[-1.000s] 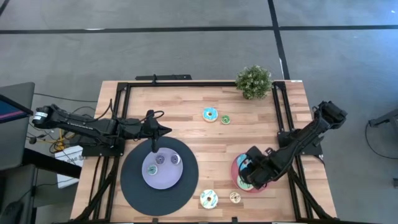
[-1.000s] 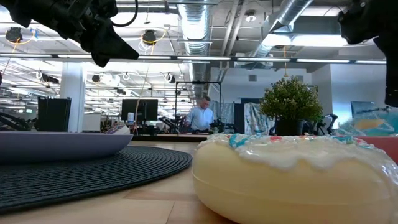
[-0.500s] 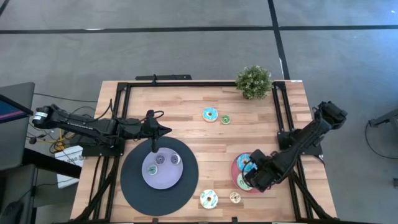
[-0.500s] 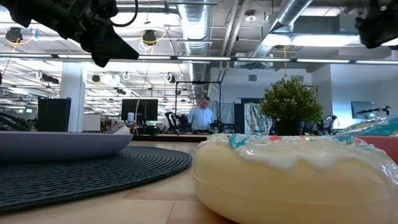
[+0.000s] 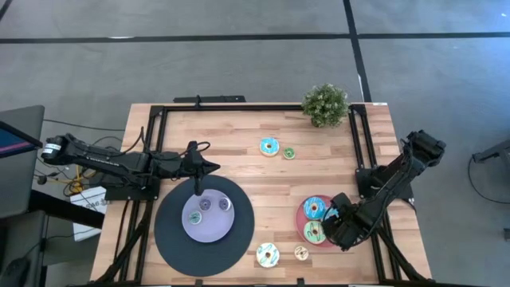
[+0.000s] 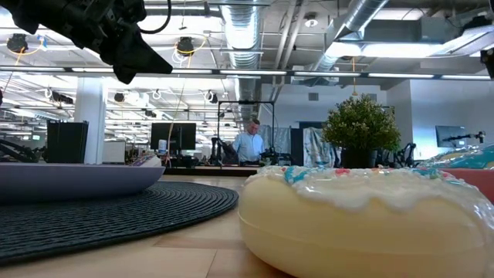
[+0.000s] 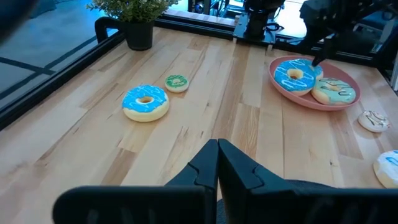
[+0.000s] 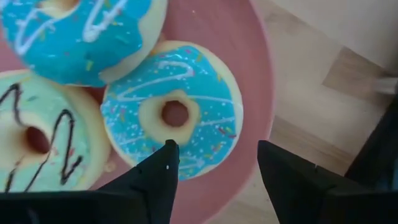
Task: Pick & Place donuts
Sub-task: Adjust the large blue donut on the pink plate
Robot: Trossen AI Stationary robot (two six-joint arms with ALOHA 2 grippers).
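Note:
A pink plate (image 5: 301, 219) near the table's right front holds a blue zigzag-iced donut (image 8: 74, 31), a mint donut (image 8: 37, 140) and a blue sprinkled donut (image 8: 174, 112), which lies flat on the plate beside the other two. My right gripper (image 8: 214, 155) points down over that plate's right side (image 5: 335, 229), open, with its fingers above the sprinkled donut's edge and the plate rim. My left gripper (image 7: 217, 155) hangs shut with nothing in it above the lavender plate (image 5: 209, 231), which carries three small donuts (image 5: 205, 205).
A blue donut (image 5: 269, 147) and a small green one (image 5: 288, 153) lie on the far table. A white donut (image 5: 267, 254) and a small one (image 5: 301, 253) lie near the front edge. The black disc (image 5: 171, 239) lies under the lavender plate. A potted plant (image 5: 325, 104) stands far right.
My right gripper has gone toward the table's right and near edges and a little down, rolling about its own axis. It has come off the middle of the pink plate, uncovering the blue zigzag donut in the high view. The donuts stay on the plate.

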